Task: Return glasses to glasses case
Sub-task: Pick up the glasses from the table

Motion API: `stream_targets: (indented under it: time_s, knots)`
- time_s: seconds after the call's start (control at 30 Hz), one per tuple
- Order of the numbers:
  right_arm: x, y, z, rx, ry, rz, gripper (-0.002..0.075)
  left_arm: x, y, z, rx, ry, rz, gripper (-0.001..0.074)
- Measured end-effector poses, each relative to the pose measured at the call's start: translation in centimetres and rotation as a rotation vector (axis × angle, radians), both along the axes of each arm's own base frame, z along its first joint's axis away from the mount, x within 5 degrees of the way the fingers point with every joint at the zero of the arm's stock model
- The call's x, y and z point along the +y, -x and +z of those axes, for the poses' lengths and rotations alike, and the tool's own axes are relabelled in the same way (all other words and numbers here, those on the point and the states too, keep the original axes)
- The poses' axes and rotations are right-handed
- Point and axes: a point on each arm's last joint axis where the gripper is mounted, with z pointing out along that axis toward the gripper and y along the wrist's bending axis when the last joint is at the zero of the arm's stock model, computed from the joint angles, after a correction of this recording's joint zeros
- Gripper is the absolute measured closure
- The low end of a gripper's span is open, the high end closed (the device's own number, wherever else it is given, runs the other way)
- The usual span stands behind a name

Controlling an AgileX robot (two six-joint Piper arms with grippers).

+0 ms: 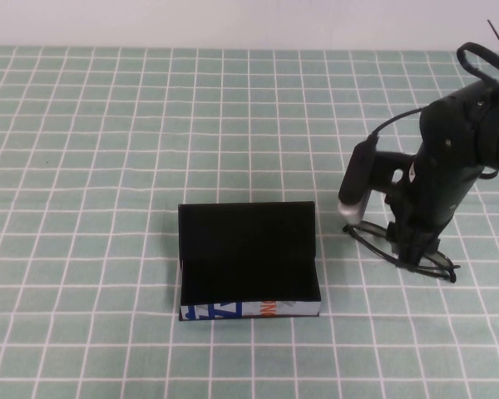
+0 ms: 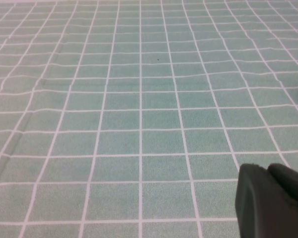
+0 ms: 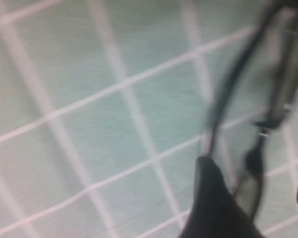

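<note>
The glasses (image 1: 439, 268) lie low over the cloth at the right, thin dark frame and clear lenses. My right gripper (image 1: 409, 253) points down onto them, its fingers on either side of the frame. In the right wrist view the glasses (image 3: 223, 104) run between the two fingers of the gripper (image 3: 254, 168), which is open around them. The glasses case (image 1: 249, 310) stands open in the middle, lid upright at the back, black inside, white printed front. It sits to the left of the glasses. My left gripper (image 2: 265, 171) is shut and holds nothing, away from both.
A green cloth with a white grid (image 1: 108, 166) covers the whole table. A pale wall (image 1: 233, 21) runs along the far edge. The right arm's cable (image 1: 482, 58) loops above its wrist.
</note>
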Motion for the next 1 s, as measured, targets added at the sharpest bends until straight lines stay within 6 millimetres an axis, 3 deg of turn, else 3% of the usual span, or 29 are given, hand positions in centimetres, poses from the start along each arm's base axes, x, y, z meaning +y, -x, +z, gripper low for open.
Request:
stream_targets:
  time_s: [0.3,0.63,0.73,1.0]
  knots:
    - [-0.5,-0.7,-0.2,-0.039,-0.005,-0.067,0.04,0.0,0.0,0.0,-0.002,0.004,-0.001,0.0737]
    - [-0.2,-1.4,-3.0,0.008,0.021,-0.064,0.0406,0.0,0.0,0.0,-0.002,0.004,-0.001,0.0737]
    - [-0.2,-1.7,-3.6,0.01,0.038,-0.056,0.0445,0.0,0.0,0.0,-0.002,0.004,-0.001,0.0737]
    - [-0.2,-2.0,-4.0,-0.007,0.047,-0.047,0.0655,0.0,0.0,0.0,-0.002,0.004,-0.001,0.0737]
